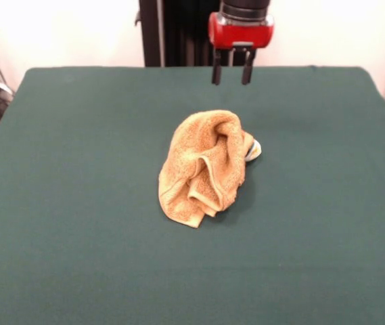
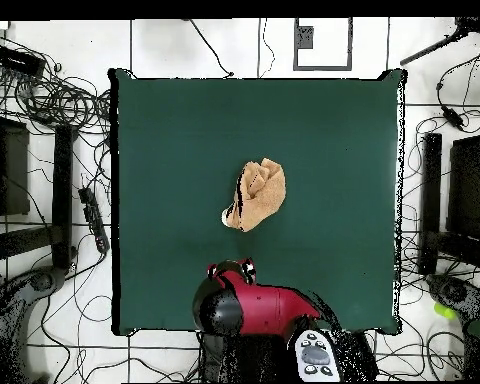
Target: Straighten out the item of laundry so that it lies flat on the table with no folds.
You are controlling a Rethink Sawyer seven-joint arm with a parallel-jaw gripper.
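Observation:
The golden-orange towel (image 1: 206, 166) lies crumpled in a folded heap near the middle of the dark green table (image 1: 77, 203), with a small white tag showing at its right side. In the overhead view the towel (image 2: 258, 194) sits at the table's (image 2: 334, 150) centre. My gripper (image 1: 232, 71) hangs open and empty above the table's far edge, behind the towel and apart from it. In the overhead view the gripper (image 2: 234, 268) is below the towel, at the head of the red arm.
The robot's black pedestal (image 1: 178, 30) stands behind the table. Cables and dark equipment (image 2: 54, 180) lie on the floor to both sides of the table.

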